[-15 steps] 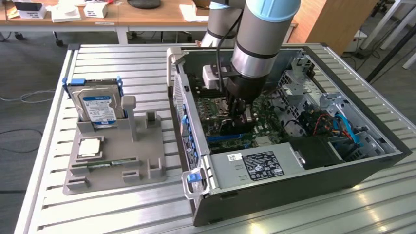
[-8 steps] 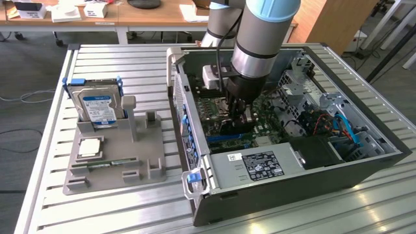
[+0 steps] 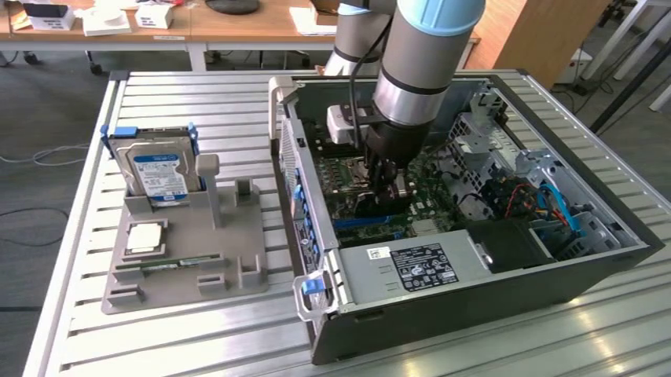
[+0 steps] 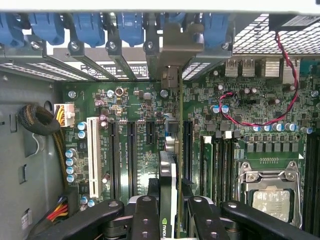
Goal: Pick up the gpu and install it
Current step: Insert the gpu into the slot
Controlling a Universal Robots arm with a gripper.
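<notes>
Exterior view: arm (image 3: 419,47) comes down from the top centre of the frame into the open computer case (image 3: 451,322), which lies on its side on the slatted bench (image 3: 157,345). The hand (image 3: 383,192) sits low inside the case, over the green motherboard (image 3: 351,177), middle of the frame. Dark gpu (image 3: 369,210) hangs under the fingers, close to the board.

Wrist view: hand (image 4: 175,212) is clamped narrow on the gpu (image 4: 170,170), one black finger (image 4: 145,217) on each face. Card stands edge-on, upright to the motherboard (image 4: 145,100), in line with the long black slots. Its silvery bracket (image 4: 172,50) reaches the row of rear openings with blue clips (image 4: 85,25). Cannot tell if the card edge is seated in a slot or just above it.

Also inside: white slot (image 4: 93,155), processor socket (image 4: 270,192), red wire (image 4: 287,90), power supply (image 3: 414,267) with a label.

Left of the exterior frame: grey holder (image 3: 188,251) on the bench, hard drive (image 3: 157,173) upright in it, memory stick (image 3: 168,267) lying flat nearer the front.
</notes>
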